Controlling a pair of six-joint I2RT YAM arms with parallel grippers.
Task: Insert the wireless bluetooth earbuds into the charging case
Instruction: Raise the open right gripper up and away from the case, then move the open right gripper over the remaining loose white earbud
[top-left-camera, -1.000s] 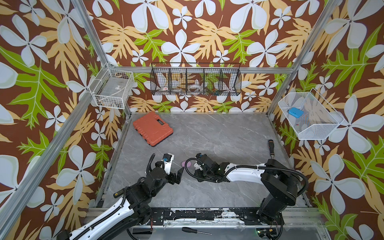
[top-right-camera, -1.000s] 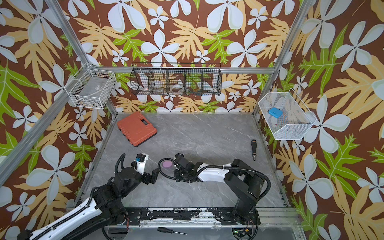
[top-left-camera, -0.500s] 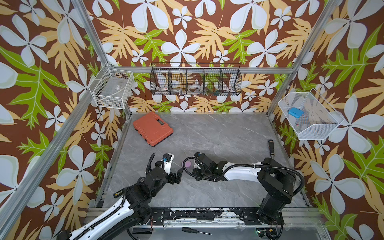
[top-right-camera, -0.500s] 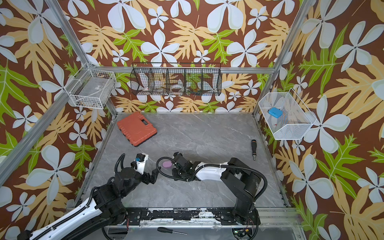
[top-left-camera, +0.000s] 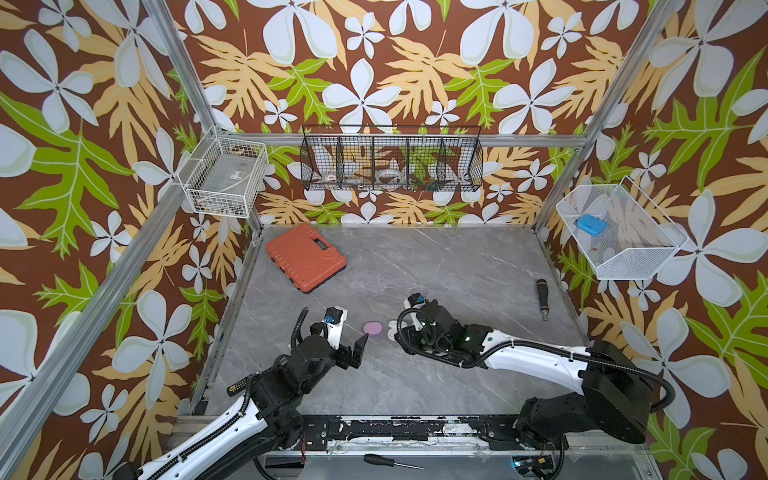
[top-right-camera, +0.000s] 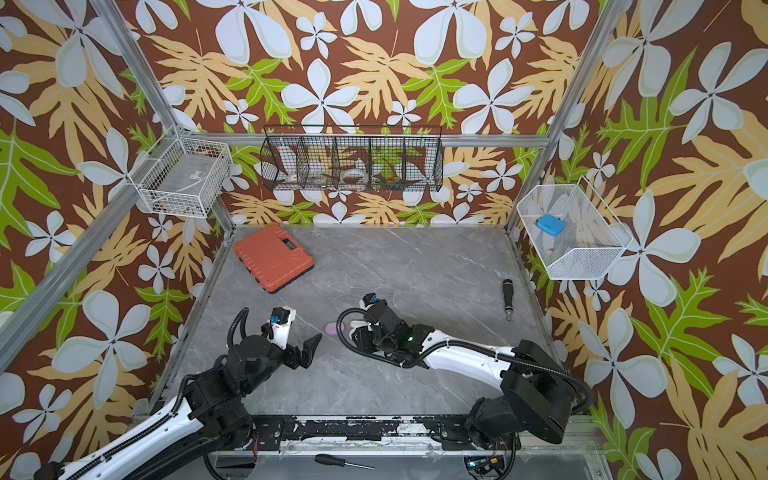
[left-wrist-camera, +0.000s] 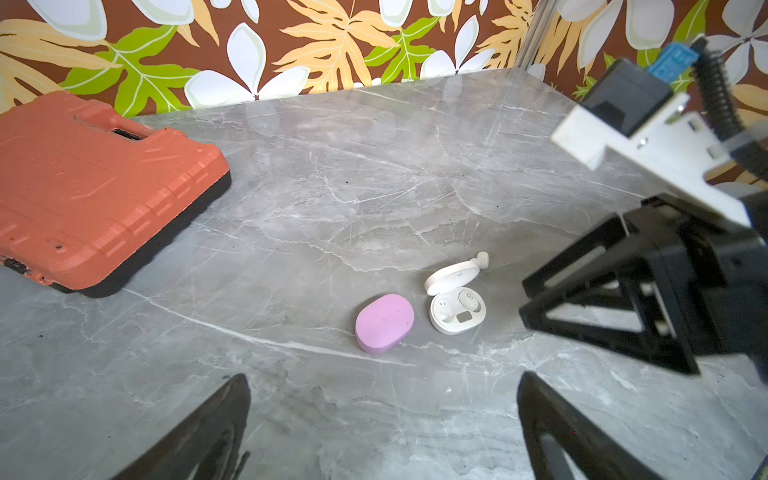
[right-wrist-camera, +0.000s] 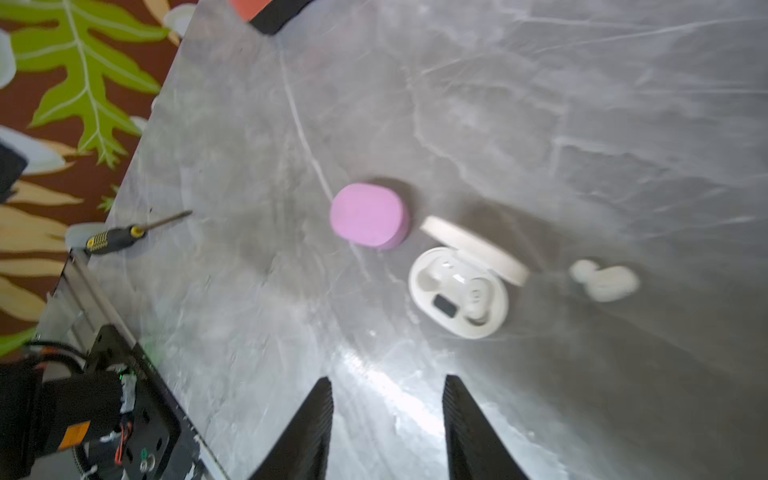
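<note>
Right fingers (right-wrist-camera: 307, 436) farther back from the open white case (right-wrist-camera: 457, 293) than a second ago.

This is a robot test cell in a lab: a silver aluminium frame rail (top-left-camera: 519, 140) boxes in a grey marble-patterned surface (top-left-camera: 436, 266), and the walls are flat printed panels of brown, green and white tropical flowers (top-left-camera: 361, 95). A white-and-black left robot arm (top-left-camera: 232, 428) and a matching right robot arm (top-left-camera: 536, 359) stand on a scuffed black mounting rail (top-left-camera: 415, 428) along the front edge. A white wire basket (top-left-camera: 224, 183) and a black wire basket with compartments (top-left-camera: 390, 166) hang on the walls, while an orange plastic tool case (top-left-camera: 305, 257) and a black-handled screwdriver (top-left-camera: 542, 297) lie on the surface.
</note>
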